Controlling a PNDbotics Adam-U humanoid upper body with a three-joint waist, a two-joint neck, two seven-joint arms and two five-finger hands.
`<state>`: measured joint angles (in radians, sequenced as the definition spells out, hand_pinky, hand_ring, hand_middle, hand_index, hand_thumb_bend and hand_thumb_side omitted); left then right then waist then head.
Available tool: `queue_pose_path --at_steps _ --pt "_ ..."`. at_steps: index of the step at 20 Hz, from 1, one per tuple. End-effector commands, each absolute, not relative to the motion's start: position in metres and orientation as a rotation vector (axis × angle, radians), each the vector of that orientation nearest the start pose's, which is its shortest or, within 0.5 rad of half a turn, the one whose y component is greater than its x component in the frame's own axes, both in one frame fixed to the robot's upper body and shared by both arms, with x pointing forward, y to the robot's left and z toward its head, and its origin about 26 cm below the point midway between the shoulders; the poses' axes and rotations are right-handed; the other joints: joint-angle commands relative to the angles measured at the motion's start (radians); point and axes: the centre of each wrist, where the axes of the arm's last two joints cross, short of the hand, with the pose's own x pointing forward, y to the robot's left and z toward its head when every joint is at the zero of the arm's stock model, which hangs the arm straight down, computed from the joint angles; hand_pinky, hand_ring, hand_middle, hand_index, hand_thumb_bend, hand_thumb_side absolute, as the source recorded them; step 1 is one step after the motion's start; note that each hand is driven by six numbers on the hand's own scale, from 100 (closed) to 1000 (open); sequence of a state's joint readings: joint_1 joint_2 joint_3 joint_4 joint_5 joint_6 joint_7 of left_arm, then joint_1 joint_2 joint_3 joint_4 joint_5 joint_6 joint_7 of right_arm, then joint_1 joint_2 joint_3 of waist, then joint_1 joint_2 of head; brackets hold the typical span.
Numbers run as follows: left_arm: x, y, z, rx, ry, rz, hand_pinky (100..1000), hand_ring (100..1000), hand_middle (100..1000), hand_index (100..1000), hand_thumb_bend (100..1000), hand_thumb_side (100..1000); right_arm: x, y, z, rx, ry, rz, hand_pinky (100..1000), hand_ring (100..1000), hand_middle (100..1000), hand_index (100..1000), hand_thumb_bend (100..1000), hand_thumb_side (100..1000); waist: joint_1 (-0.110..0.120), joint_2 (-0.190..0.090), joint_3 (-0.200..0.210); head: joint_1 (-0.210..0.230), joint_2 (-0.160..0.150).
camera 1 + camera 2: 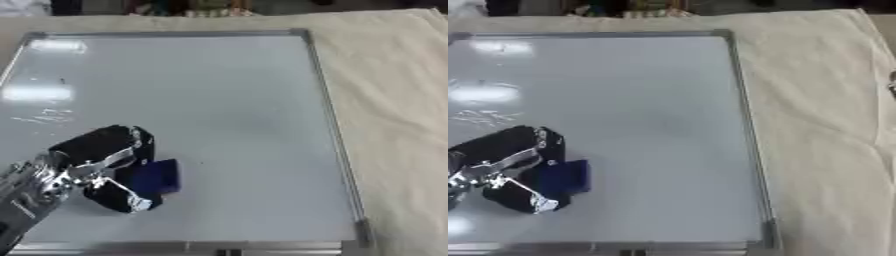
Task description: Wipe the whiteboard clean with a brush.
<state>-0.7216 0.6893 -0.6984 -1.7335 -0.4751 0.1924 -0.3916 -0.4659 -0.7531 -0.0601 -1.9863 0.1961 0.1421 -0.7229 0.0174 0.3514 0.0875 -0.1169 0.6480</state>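
- The brush (158, 176), a small dark blue block, sits on the whiteboard (219, 100) in the lower left of the frame, close to the board's near edge.
- Only the brush's right part shows; the rest is hidden under the black fingers of the left hand (105, 167), and its underside against the board cannot be seen.
- The left hand's fingers and thumb curl round the brush from above and below, pinching it between them.
- The silver wrist and forearm run off the lower left corner, cut by the frame edge.
- The whiteboard lies flat and fills most of the view; its grey metal frame is visible along the top, right and bottom, while the left edge is cut off in the right eye view.
- Bright glare patches lie on the upper left of the board; faint smudges near them are hard to make out.
- The board to the right of and above the hand is open surface.
- A cream cloth (824, 100) covers the table to the right of the board and beyond its far edge.
- A small dark thing (892, 85) at the right edge is too cut off to identify.
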Motion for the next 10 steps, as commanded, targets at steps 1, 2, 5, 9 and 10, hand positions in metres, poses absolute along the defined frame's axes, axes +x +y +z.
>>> queue_pose_path --at_steps 1,2,5,9,10 --pt "0.3401 0.1750 0.1978 0.556 -1.561 -1.772 649 600 521 100 425 261 0.2922 -0.3128 0.3119 1.491 3.150 0.135 774 799 745 807 100 1000 -0.001 -0.020 0.002 -0.001 -0.009" --pt "0.3398 0.1751 0.1985 0.558 -1.567 -1.767 645 596 512 100 424 262 0.2922 -0.3128 0.3119 1.492 3.149 0.135 774 799 745 807 100 1000 -0.002 -0.020 0.003 -0.001 -0.009" --pt "0.3394 0.1754 0.1994 0.569 -1.583 -1.750 635 580 490 100 397 258 0.2922 -0.3127 0.3116 1.491 3.151 0.133 774 799 745 807 100 1000 -0.002 -0.020 0.004 -0.001 -0.010" --pt "0.3401 0.1761 0.1969 0.571 -1.582 -1.735 626 572 486 100 351 250 0.2923 -0.3127 0.3114 1.489 3.153 0.134 775 799 744 807 100 1000 -0.004 -0.019 0.003 0.000 -0.010" --pt "0.3407 0.1765 0.1961 0.571 -1.580 -1.731 622 569 481 100 332 249 0.2923 -0.3126 0.3114 1.489 3.153 0.134 775 799 744 807 100 1000 -0.004 -0.019 0.003 0.000 -0.010"
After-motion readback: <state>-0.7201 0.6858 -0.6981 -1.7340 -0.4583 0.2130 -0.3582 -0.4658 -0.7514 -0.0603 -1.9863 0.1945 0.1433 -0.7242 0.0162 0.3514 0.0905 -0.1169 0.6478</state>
